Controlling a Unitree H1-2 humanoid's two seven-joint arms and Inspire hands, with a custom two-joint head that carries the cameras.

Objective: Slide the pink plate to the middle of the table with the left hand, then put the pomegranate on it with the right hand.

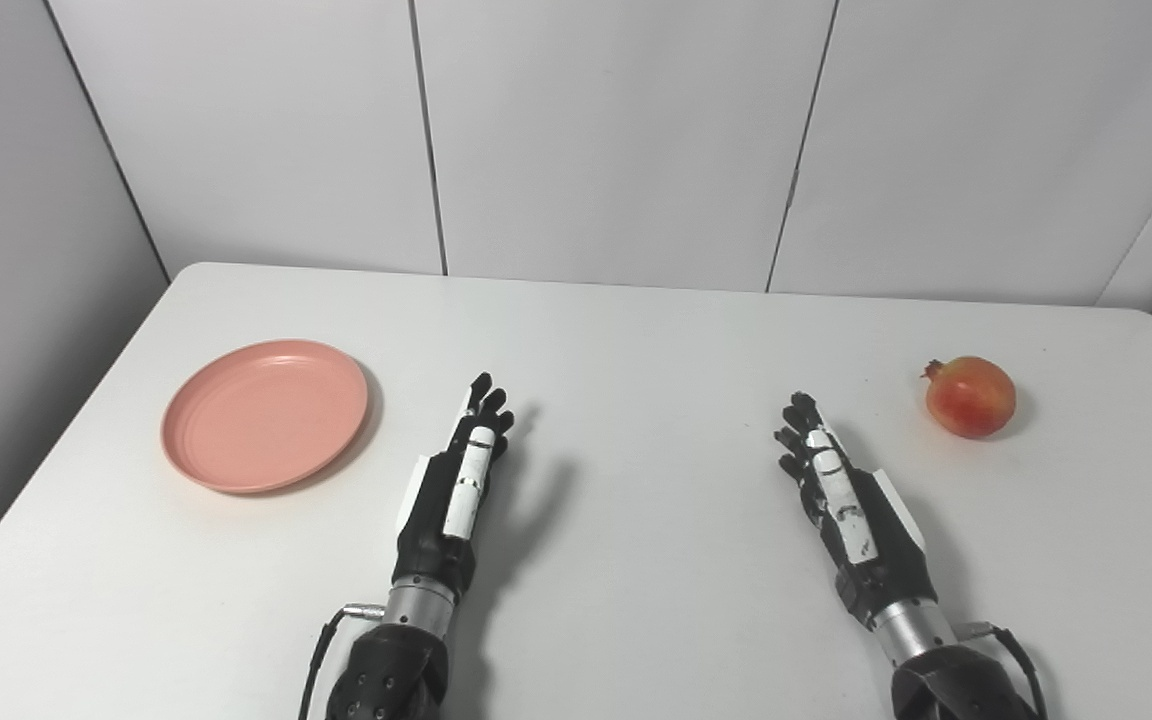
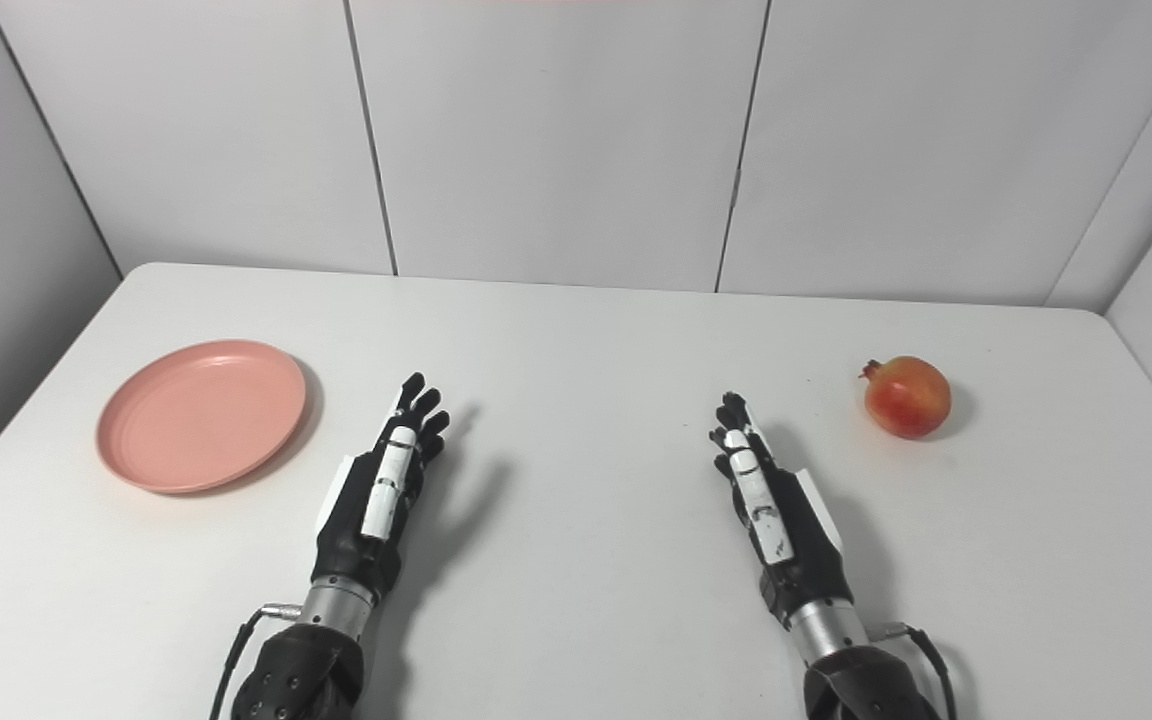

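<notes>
The white table (image 1: 636, 340) spreads before me. The pink plate (image 1: 265, 415) sits at its left side, well apart from the pomegranate (image 1: 970, 397) at the right. My left hand (image 1: 456, 480) and right hand (image 1: 841, 490) hover between them, fingers extended and apart, holding nothing.

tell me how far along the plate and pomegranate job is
Nothing is done yet. The pink plate sits at the table's left, the pomegranate at the right. The left hand and right hand are open, holding nothing. Both steps remain.
</notes>
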